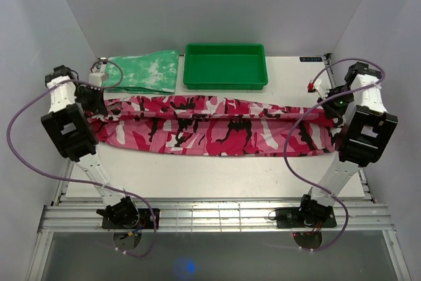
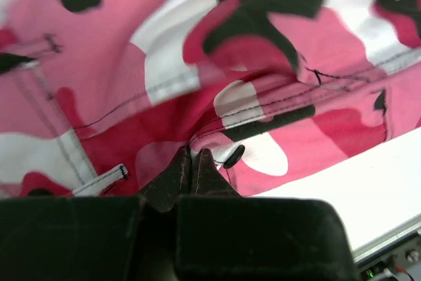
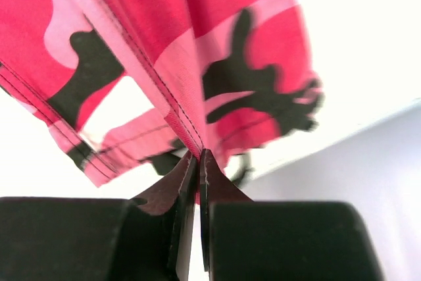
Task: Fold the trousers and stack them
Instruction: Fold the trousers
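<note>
1. Trousers (image 1: pixel 210 129) are lying stretched across the worktop (image 1: pixel 197 176), folded lengthwise, spanning from our left arm to our right.
2. We are pinching their left end with our left tool (image 2: pixel 191 153), jaws closed tight on a fabric fold.
3. We are clamping a seam at the right end with our right tool (image 3: pixel 199 156), likewise closed on cloth.
4. A green tray (image 1: pixel 225 66) and a mottled cloth (image 1: pixel 141 72) are sitting just behind the trousers.

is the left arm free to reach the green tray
Probably not: the left gripper is shut on the trousers and must let go first; the way to the green tray otherwise looks open.
</note>
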